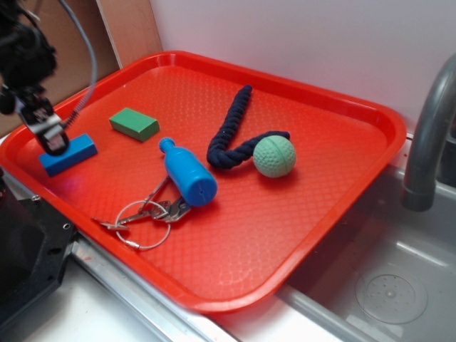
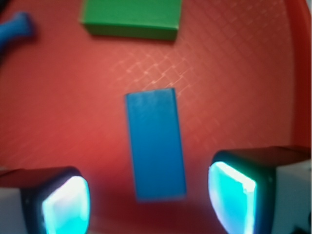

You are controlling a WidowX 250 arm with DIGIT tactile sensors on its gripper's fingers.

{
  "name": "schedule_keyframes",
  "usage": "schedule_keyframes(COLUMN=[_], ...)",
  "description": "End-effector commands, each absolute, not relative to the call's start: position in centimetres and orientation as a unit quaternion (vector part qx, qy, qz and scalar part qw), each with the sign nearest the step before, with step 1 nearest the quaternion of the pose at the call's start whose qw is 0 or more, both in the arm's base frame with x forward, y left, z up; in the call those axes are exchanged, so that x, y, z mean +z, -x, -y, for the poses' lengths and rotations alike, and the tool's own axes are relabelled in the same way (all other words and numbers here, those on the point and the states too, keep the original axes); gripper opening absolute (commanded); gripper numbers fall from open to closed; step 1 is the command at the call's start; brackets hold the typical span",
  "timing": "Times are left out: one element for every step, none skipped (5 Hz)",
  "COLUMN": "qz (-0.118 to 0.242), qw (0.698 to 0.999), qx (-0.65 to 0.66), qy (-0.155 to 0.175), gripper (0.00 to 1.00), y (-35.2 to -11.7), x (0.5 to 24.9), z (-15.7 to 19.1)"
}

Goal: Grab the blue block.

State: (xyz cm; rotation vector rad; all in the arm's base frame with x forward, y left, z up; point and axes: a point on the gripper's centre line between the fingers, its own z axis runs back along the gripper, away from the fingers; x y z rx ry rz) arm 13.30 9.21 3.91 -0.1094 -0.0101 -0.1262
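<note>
The blue block (image 1: pixel 69 154) is a flat bright-blue bar lying on the red tray (image 1: pixel 299 214) near its left edge. My gripper (image 1: pixel 51 137) hangs right over the block's near-left end, fingers pointing down. In the wrist view the block (image 2: pixel 155 144) lies lengthwise between my two open fingertips (image 2: pixel 66 204), with tray showing on both sides of it. The jaws stand wide apart and hold nothing.
A green block (image 1: pixel 134 123) lies just behind the blue one and shows at the top of the wrist view (image 2: pixel 130 18). A blue bottle-shaped toy (image 1: pixel 187 174), a key ring (image 1: pixel 146 214), a dark rope (image 1: pixel 235 135) and a green ball (image 1: pixel 274 156) sit mid-tray. A sink and faucet (image 1: pixel 427 135) are at right.
</note>
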Motion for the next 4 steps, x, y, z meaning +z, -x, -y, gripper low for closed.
schedule_keyframes(qz=[0.002, 0.011, 0.009, 0.006], qw=[0.997, 0.998, 0.998, 0.998], qx=[-0.065, -0.05, -0.045, -0.04], qy=[0.048, 0.041, 0.04, 0.04], gripper=[1.0, 0.0, 0.0, 0.0], y=[-14.16, -14.03, -13.99, -13.95], x=[1.05, 1.01, 0.8, 0.73], z=[-8.87, -8.5, -8.64, -8.8])
